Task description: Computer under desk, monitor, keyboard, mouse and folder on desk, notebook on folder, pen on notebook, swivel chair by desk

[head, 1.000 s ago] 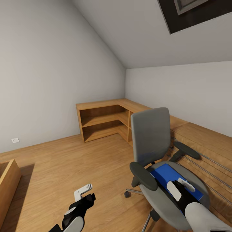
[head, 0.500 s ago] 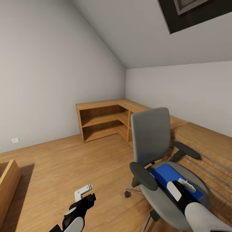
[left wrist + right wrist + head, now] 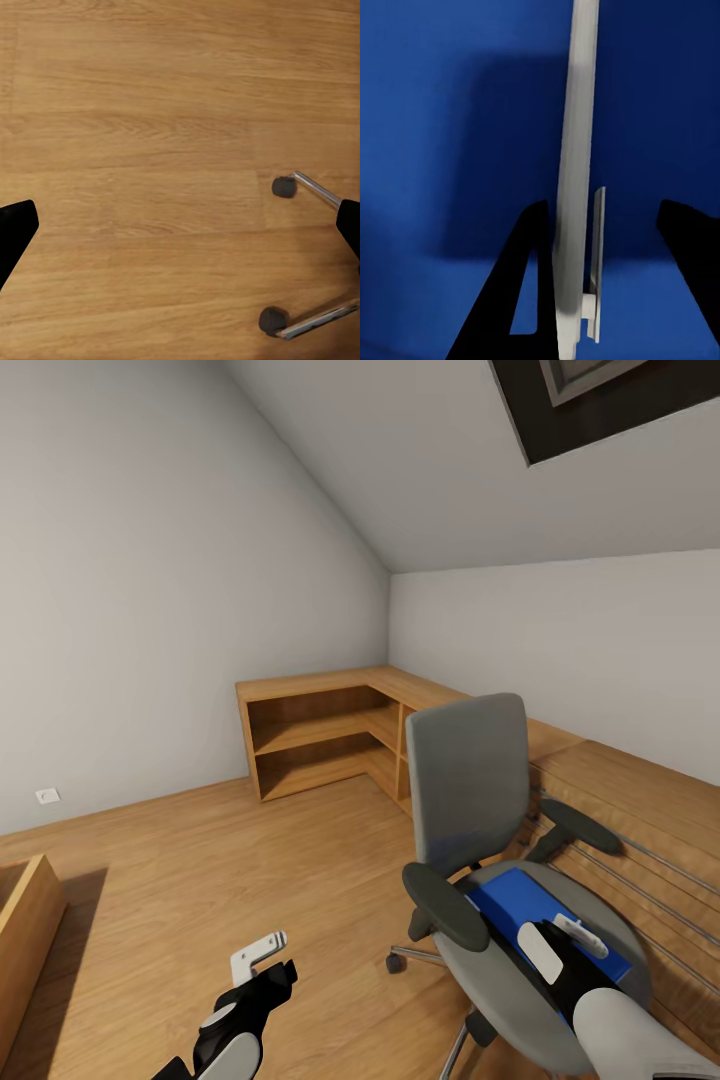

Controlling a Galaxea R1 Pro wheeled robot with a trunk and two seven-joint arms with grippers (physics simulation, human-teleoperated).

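The grey swivel chair (image 3: 468,780) stands at the right on the light wood floor. A bright blue folder (image 3: 510,900) lies flat on its seat. My right gripper (image 3: 560,945) hovers just over the folder, fingers drawn in. In the right wrist view a thin silvery-white pen (image 3: 574,150) runs between the black fingers of that gripper (image 3: 601,225), resting against one of them, with the folder (image 3: 435,112) behind it. My left gripper (image 3: 268,965) hangs low over bare floor, left of the chair. It is open and holds nothing (image 3: 187,232).
A low wooden corner shelf unit (image 3: 320,730) sits against the far walls behind the chair. A wooden box edge (image 3: 25,920) is at the far left. The chair's chrome legs and castors (image 3: 283,186) lie close to my left gripper. The ceiling slopes low.
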